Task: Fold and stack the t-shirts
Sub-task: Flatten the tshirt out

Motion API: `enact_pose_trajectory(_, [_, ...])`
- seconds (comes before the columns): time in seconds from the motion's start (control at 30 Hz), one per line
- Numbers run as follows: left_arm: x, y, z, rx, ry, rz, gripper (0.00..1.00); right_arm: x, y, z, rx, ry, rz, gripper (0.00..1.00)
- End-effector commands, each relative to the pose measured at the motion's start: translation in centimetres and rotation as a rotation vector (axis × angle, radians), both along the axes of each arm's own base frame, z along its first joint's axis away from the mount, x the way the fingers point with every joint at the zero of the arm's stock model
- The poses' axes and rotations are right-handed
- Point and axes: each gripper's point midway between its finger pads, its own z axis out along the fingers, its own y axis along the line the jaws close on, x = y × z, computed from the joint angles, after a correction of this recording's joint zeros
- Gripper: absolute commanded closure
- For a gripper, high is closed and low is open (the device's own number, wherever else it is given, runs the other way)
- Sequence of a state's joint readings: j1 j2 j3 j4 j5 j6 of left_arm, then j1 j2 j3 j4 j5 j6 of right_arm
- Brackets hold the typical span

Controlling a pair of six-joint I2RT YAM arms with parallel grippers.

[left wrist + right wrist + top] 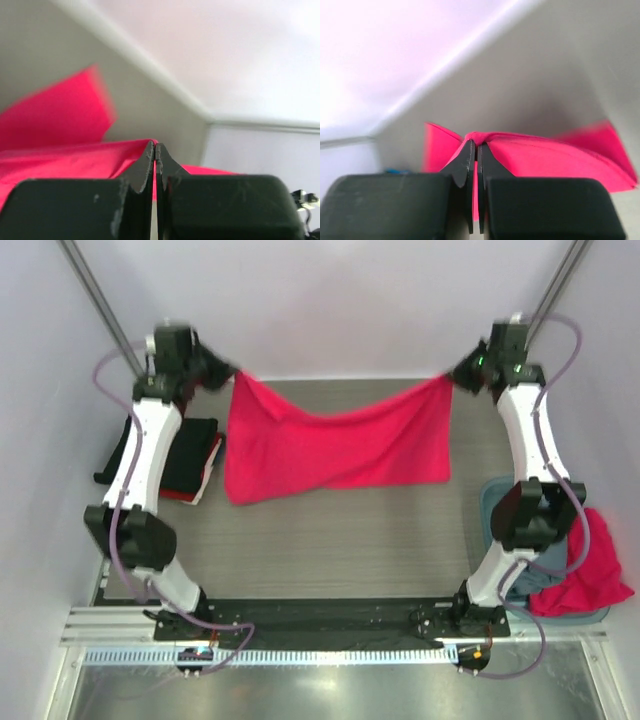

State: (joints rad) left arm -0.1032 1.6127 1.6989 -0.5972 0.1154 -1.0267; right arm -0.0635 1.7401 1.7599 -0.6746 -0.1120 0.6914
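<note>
A bright pinkish-red t-shirt [330, 445] hangs stretched between my two grippers above the far half of the table, sagging in the middle, its lower edge on the table. My left gripper [228, 375] is shut on its far left corner; the cloth [65, 160] shows pinched between the jaws in the left wrist view. My right gripper [458, 376] is shut on its far right corner, with cloth [550, 157] bunched at the jaw tips in the right wrist view.
A stack of folded shirts, black [185, 445] over dark red [207, 472], lies at the left by the left arm. At the right, a grey-blue bin [500, 502] holds another pinkish-red shirt [590, 575] draped over its edge. White walls enclose the table.
</note>
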Motion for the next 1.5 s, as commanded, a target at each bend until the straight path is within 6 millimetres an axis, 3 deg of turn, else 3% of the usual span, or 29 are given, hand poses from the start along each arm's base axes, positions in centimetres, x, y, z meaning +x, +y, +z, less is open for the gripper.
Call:
enact_pose_trajectory(0.0, [-0.2,-0.2,15.1,0.002,-0.315,-0.045,1.00,1.2,1.5,15.0,0.064,-0.320,0.084,0.99])
enact_pose_trajectory(0.07, [-1.9,-0.4,18.8,0.001,-0.405,-0.067,1.00,0.1,2.5,17.7,0.084,-0.373,0.137,0.99])
enact_pose_trajectory(0.1, [-4.3,-0.1,21.7,0.002,-0.486,-0.072,1.00,-1.6,2.9,19.9,0.081,-0.421,0.157,0.99])
enact_pose_trajectory(0.13, [-6.3,-0.1,23.3,0.003,-0.535,-0.083,1.00,-2.6,3.4,20.7,0.086,-0.438,0.183,0.99])
enact_pose_trajectory(0.2, [-8.7,-0.5,23.4,-0.012,-0.568,-0.112,1.00,-6.6,4.1,22.9,0.085,-0.493,0.216,0.99])
enact_pose_trajectory(0.23, [-13.6,-0.2,26.2,-0.022,-0.660,-0.121,1.00,-8.4,4.5,23.8,0.084,-0.521,0.233,0.99])
enact_pose_trajectory(0.27, [-15.4,-0.2,26.8,-0.030,-0.694,-0.135,1.00,-10.0,4.8,24.7,0.082,-0.557,0.247,0.99])
enact_pose_trajectory(0.3, [-17.5,-0.1,27.3,-0.038,-0.722,-0.137,1.00,-10.9,4.8,23.9,0.083,-0.544,0.243,0.99])
enact_pose_trajectory(0.33, [-20.5,0.3,27.5,-0.038,-0.756,-0.132,1.00,-14.9,5.0,26.6,0.060,-0.632,0.242,0.99])
enact_pose_trajectory(0.37, [-22.4,0.5,28.0,-0.043,-0.785,-0.125,1.00,-16.3,4.7,27.2,0.045,-0.658,0.224,0.99])
enact_pose_trajectory(0.4, [-23.6,0.9,27.9,-0.049,-0.796,-0.107,1.00,-17.9,4.7,27.4,0.035,-0.677,0.214,0.99])
enact_pose_trajectory(0.43, [-24.5,1.1,27.8,-0.050,-0.804,-0.097,1.00,-20.9,4.7,29.0,0.013,-0.742,0.209,0.99])
enact_pose_trajectory(0.47, [-27.2,1.6,28.8,-0.054,-0.858,-0.087,1.00,-22.5,4.7,29.6,0.001,-0.772,0.204,0.99])
enact_pose_trajectory(0.53, [-29.0,2.0,29.6,-0.056,-0.891,-0.067,1.00,-25.7,4.3,31.3,-0.031,-0.845,0.173,0.99])
enact_pose_trajectory(0.67, [-32.2,2.1,33.4,-0.068,-0.990,-0.079,1.00,-28.3,3.2,33.4,-0.075,-0.902,0.100,0.99])
enact_pose_trajectory(0.77, [-30.2,1.4,34.0,-0.067,-0.955,-0.112,1.00,-28.4,2.8,34.1,-0.081,-0.906,0.079,0.99])
enact_pose_trajectory(0.87, [-27.4,1.1,34.0,-0.064,-0.924,-0.116,1.00,-25.5,2.5,32.8,-0.071,-0.840,0.072,0.99])
enact_pose_trajectory(1.0, [-22.1,0.9,31.2,-0.054,-0.827,-0.096,1.00,-20.9,1.8,28.2,-0.059,-0.692,0.046,0.99])
enact_pose_trajectory(1.03, [-19.6,0.7,29.0,-0.047,-0.764,-0.094,1.00,-18.8,1.5,26.5,-0.057,-0.632,0.040,0.99])
enact_pose_trajectory(1.1, [-17.1,0.9,27.4,-0.034,-0.722,-0.072,1.00,-16.2,1.1,23.8,-0.054,-0.551,0.032,0.99])
enact_pose_trajectory(1.13, [-14.8,0.7,25.6,-0.032,-0.669,-0.070,1.00,-14.1,0.9,22.0,-0.053,-0.496,0.029,0.99])
enact_pose_trajectory(1.2, [-12.7,0.3,24.7,-0.043,-0.653,-0.077,1.00,-11.9,0.7,20.7,-0.048,-0.453,0.030,0.99])
enact_pose_trajectory(1.23, [-11.7,0.0,24.7,-0.064,-0.645,-0.087,1.00,-9.8,0.6,19.1,-0.039,-0.406,0.032,0.99])
enact_pose_trajectory(1.27, [-9.4,-0.2,23.9,-0.071,-0.622,-0.093,1.00,-9.0,0.7,19.0,-0.026,-0.400,0.048,0.99])
enact_pose_trajectory(1.3, [-8.3,-0.6,23.8,-0.085,-0.608,-0.119,1.00,-8.5,0.6,20.7,-0.023,-0.439,0.049,0.99])
enact_pose_trajectory(1.33, [-7.6,-0.1,24.6,-0.093,-0.615,-0.111,1.00,-6.8,0.4,19.9,-0.012,-0.414,0.055,0.99])
enact_pose_trajectory(1.37, [-6.0,0.1,25.7,-0.095,-0.623,-0.110,1.00,-6.4,0.3,20.8,0.001,-0.433,0.052,0.99])
enact_pose_trajectory(1.4, [-5.8,0.3,27.0,-0.096,-0.648,-0.112,1.00,-6.3,0.2,23.1,0.003,-0.488,0.053,0.99])
enact_pose_trajectory(1.47, [-5.3,1.0,30.3,-0.116,-0.728,-0.107,1.00,-5.4,-1.3,24.0,0.027,-0.498,0.017,0.99])
